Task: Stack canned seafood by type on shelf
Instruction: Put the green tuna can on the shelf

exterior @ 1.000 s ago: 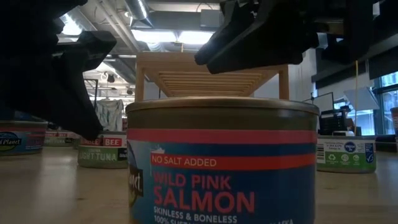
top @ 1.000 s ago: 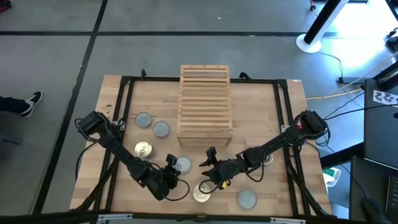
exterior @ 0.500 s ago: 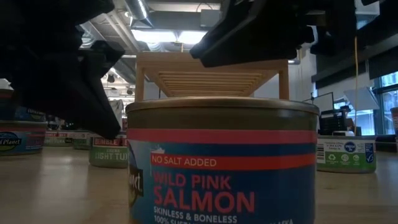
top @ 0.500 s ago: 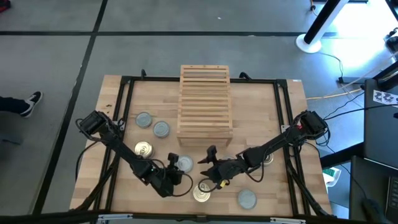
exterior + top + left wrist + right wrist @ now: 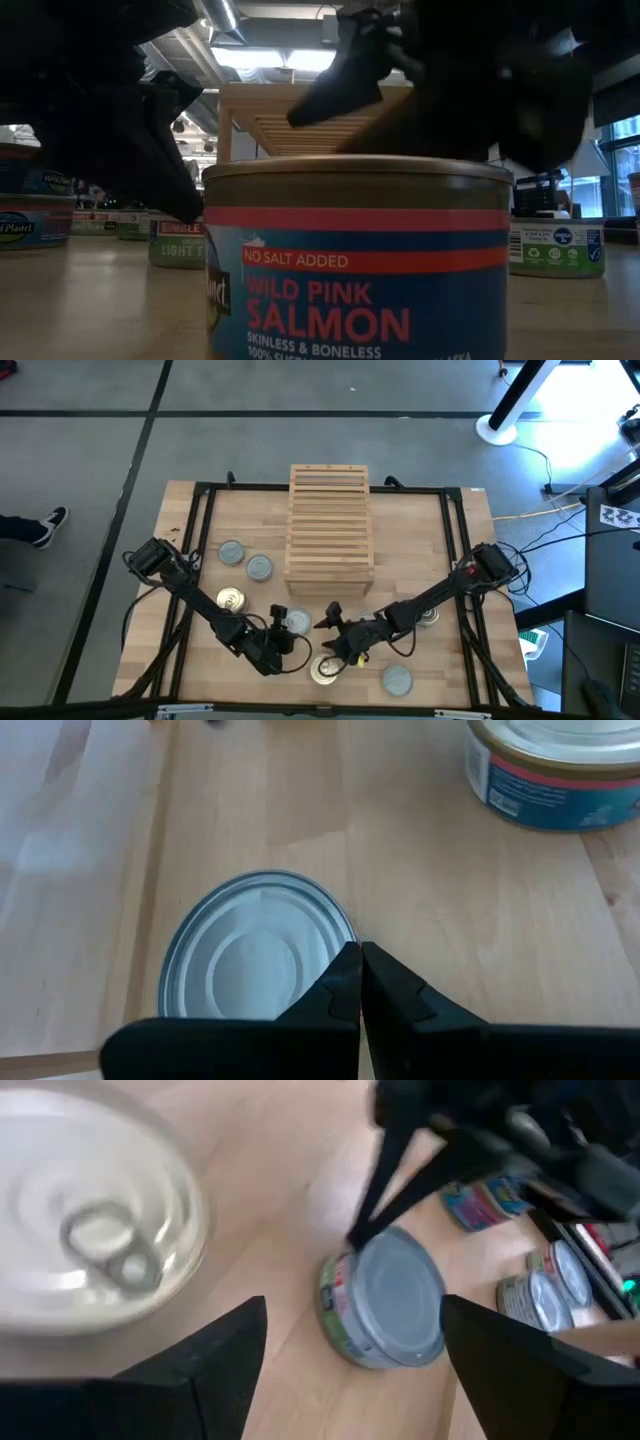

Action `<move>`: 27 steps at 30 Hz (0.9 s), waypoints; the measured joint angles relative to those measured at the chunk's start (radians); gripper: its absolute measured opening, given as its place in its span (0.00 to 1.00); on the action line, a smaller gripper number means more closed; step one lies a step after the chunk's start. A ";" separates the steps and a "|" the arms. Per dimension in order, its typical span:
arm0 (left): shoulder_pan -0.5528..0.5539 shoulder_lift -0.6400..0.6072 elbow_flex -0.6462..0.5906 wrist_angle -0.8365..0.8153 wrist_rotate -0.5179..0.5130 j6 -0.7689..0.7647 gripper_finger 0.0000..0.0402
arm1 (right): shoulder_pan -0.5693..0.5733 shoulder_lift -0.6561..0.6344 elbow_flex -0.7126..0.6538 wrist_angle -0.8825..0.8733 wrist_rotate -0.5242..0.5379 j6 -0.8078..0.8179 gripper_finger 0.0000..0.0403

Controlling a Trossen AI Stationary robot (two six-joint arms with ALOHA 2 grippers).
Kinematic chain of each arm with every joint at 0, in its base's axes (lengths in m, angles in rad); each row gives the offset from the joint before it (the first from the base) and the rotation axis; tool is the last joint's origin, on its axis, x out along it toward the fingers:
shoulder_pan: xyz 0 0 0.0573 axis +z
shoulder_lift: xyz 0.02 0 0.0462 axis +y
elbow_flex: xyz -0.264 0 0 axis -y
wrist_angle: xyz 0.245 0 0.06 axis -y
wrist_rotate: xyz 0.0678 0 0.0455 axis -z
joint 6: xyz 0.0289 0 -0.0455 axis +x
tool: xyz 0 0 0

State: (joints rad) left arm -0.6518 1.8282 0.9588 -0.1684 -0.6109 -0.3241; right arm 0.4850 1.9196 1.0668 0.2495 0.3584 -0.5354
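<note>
The slatted wooden shelf (image 5: pixel 330 525) stands at the table's far middle with no tins on it. My left gripper (image 5: pixel 358 956) is shut, its tips against a grey-topped tuna tin (image 5: pixel 296 622) (image 5: pixel 250 950) at the near middle. My right gripper (image 5: pixel 331 632) (image 5: pixel 350 1370) hangs open and tilted above the table, between that tin (image 5: pixel 390 1305) and a gold-topped salmon tin (image 5: pixel 323 671) (image 5: pixel 95 1250) (image 5: pixel 355 260). Other tins stand on the table: grey ones (image 5: pixel 231 553), (image 5: pixel 260 567), (image 5: pixel 398 680) and a gold one (image 5: pixel 231 600). My left gripper touches the grey-topped tin's rim (image 5: pixel 335 935) with the tips of its shut fingers, slanting down from the table's near left. The tin stands flat on the table. In the right wrist view the tips (image 5: pixel 356 1238) meet the rim's edge.
A black frame (image 5: pixel 200 495) runs around the tabletop. Another tin (image 5: pixel 430 617) lies partly under my right arm. The shelf's near edge is close behind both grippers. In the low view the salmon tin fills the foreground, with a tin (image 5: pixel 555 247) at the right.
My right gripper has opened wider, sunk toward the salmon tin and rolled a little. My left gripper, still shut, has gone toward the table's right and rolled. The grey-topped tuna tin has slid a short way to the right along the table.
</note>
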 joint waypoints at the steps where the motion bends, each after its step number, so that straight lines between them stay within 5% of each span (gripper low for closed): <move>1: 0.000 0.000 0.003 -0.002 0.000 0.000 0.00 | 0.000 0.011 0.000 0.010 0.010 -0.027 0.72; 27: 0.058 -0.002 0.041 0.104 -0.007 -0.022 0.00 | -0.014 0.134 0.001 0.098 0.176 -0.129 0.70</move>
State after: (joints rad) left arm -0.5941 1.8267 1.0000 -0.0647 -0.6178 -0.3458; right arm 0.4706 2.0540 1.0679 0.3478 0.5346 -0.6640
